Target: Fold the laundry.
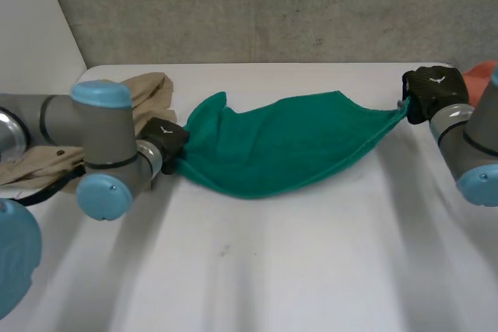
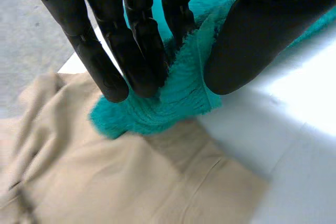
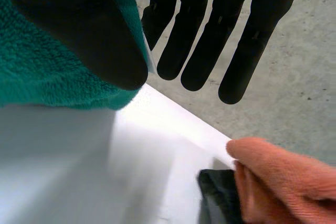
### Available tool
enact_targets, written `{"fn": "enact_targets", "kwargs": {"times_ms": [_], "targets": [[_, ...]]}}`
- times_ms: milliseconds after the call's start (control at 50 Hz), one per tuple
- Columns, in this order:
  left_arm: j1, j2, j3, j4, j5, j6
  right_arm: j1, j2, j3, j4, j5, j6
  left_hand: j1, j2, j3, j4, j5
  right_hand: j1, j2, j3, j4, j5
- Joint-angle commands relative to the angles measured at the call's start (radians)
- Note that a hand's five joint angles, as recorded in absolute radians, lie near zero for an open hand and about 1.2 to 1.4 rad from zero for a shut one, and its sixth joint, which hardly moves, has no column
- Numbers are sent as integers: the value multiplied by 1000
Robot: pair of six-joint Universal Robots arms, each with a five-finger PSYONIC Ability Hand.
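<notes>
A green towel [image 1: 280, 145] hangs stretched above the white table [image 1: 311, 254], sagging in the middle between my two hands. My left hand [image 1: 165, 139] holds its left end. In the left wrist view that hand [image 2: 136, 51] pinches the towel's edge [image 2: 178, 98] between straight fingers and thumb. My right hand [image 1: 432, 91] holds the far right corner, pulled taut. In the right wrist view its thumb [image 3: 94, 40] presses on the towel [image 3: 42, 77] while the other fingers stick out straight.
A beige cloth [image 1: 148, 87] lies crumpled at the back left, under my left hand [image 2: 131, 182]. An orange cloth [image 1: 481, 74] sits at the table's right edge, next to a dark item [image 3: 218, 198]. A grey wall runs behind the table.
</notes>
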Motion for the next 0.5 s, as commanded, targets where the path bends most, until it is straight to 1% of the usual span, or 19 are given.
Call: {"fn": "enact_targets", "kwargs": {"times_ms": [20,40,80,100,180,240,300,380,500], "targets": [[38,269,-129,-100,-9,26,-49,-116,-4,131,-31,-155,236,204,207,200,234,269,217,206,197,203],[43,366,-158,-121,4,37,-61,-157,-10,157,-39,-194,236,204,207,200,234,269,217,206,197,203],[49,465,-179,-136,20,43,-72,-199,-21,179,-45,-221,236,204,207,200,234,269,217,206,197,203],[52,558,-189,-147,29,46,-78,-240,-39,191,-45,-225,236,204,207,200,234,269,217,206,197,203],[69,732,-177,-156,61,40,-92,-329,-97,219,-38,-190,236,204,207,200,234,269,217,206,197,203],[92,766,-153,-169,76,43,-104,-372,-142,253,-35,-159,236,204,207,200,234,269,217,206,197,203],[106,760,-130,-193,89,44,-108,-378,-173,297,-41,-146,236,204,207,200,234,269,217,206,197,203],[118,685,-88,-224,104,46,-101,-337,-217,356,-53,-146,236,204,207,200,234,269,217,206,197,203],[120,457,33,-209,116,69,-65,-178,-295,366,-42,-133,236,204,207,200,234,269,217,206,197,203]]}}
